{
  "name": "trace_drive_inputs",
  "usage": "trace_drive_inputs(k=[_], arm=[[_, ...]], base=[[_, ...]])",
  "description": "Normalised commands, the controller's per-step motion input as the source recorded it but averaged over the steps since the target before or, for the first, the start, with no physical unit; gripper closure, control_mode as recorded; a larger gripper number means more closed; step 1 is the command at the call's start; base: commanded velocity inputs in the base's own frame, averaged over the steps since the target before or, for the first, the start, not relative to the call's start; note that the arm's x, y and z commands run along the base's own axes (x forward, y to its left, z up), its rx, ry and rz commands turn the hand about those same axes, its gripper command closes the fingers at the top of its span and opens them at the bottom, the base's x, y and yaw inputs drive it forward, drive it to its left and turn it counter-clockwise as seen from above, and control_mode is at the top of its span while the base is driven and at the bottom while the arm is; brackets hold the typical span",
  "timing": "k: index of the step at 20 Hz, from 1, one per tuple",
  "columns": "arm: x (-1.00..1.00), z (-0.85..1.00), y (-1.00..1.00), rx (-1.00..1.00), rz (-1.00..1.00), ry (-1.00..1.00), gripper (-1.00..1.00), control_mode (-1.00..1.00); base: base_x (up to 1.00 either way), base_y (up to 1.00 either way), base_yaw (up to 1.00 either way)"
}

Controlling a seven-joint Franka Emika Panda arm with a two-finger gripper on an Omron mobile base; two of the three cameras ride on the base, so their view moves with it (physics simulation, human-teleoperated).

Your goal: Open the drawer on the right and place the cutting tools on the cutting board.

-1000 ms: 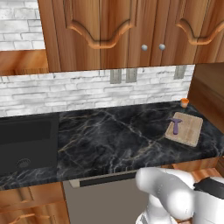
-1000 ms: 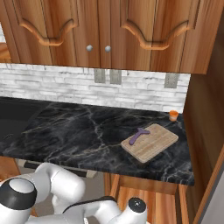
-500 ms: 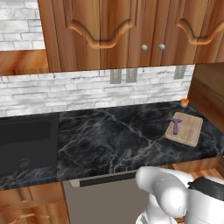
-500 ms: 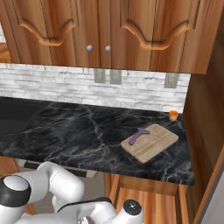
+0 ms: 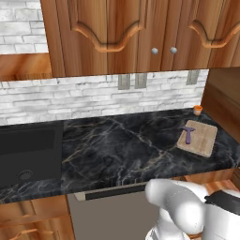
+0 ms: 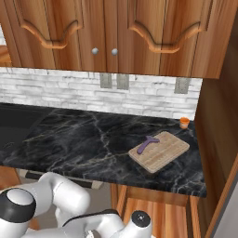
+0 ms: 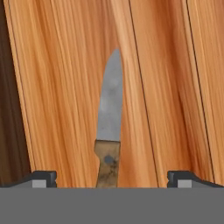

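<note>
Gripper (image 7: 112,178) jaws spread wide, nothing pinched. In the hand view the 2 fingertips (image 7: 43,178) sit at opposite sides of the bottom edge, with a knife (image 7: 109,131) lying between them on the orange-wood floor of the drawer (image 7: 61,87). Knife has a grey blade pointing toward the top of that view and a mottled brown handle with 1 rivet, running down out of sight between the tips. Can't tell if the tips touch the drawer floor; neither touches the knife.

Cutting board (image 5: 198,139) lies flat at the right end of the black marble counter (image 5: 117,150), near the side wall. 1 purple T-shaped tool (image 5: 188,134) rests on the board's left half; same tool seen from the right base view on the board's far-left part. Small orange cup (image 5: 198,110) stands behind the board, against the backsplash, apart from it.
</note>
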Motion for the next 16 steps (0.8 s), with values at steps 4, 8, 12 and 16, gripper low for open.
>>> trace_drive_inputs(k=[4, 8, 12, 16], arm=[[0.13, -0.37, 0.10, 0.00, 0.00, 0.00, -1.00, -1.00], [0.03, -0.37, 0.05, 0.00, 0.00, 0.00, -1.00, -1.00], [-0.16, -0.55, 0.03, 0.00, 0.00, 0.00, -1.00, -1.00], [-0.19, -0.45, 0.09, 0.00, 0.00, 0.00, -1.00, -1.00]], base=[[0.00, 0.00, 0.00], [0.00, 0.00, 0.00], [0.00, 0.00, 0.00], [0.00, 0.00, 0.00]])
